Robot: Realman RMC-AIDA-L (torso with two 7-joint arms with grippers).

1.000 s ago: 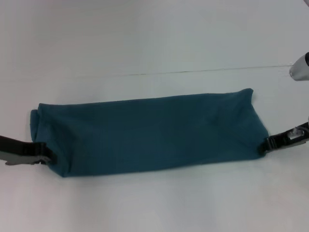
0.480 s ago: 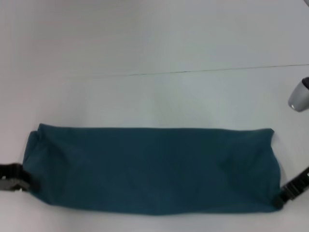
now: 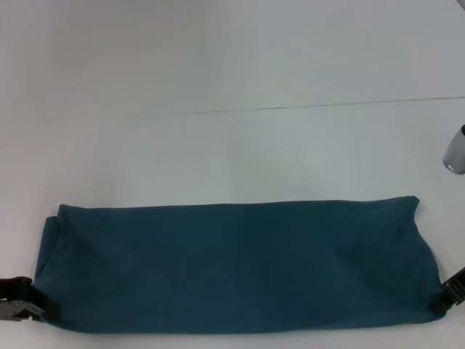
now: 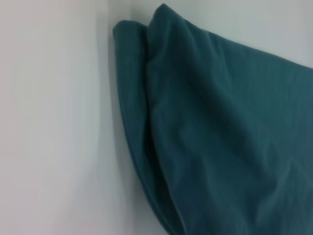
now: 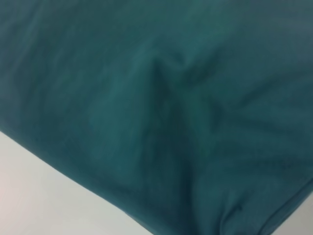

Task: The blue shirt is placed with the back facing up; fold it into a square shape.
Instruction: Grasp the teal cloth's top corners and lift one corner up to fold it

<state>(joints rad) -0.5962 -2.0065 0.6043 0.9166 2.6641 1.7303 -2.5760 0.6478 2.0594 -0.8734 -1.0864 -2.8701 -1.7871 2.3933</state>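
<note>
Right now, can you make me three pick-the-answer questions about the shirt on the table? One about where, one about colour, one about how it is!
1. Where are the grippers? A) at the shirt's two ends B) both in its middle C) high above it
2. What colour is the shirt? A) red B) teal-blue C) yellow
3. How is the shirt? A) crumpled ball B) hanging up C) folded into a long band

Answers: 1 A, left gripper and right gripper sit at opposite ends. 2 B, the blue shirt shows teal-blue. 3 C, it lies flat as a long strip on the table.
</note>
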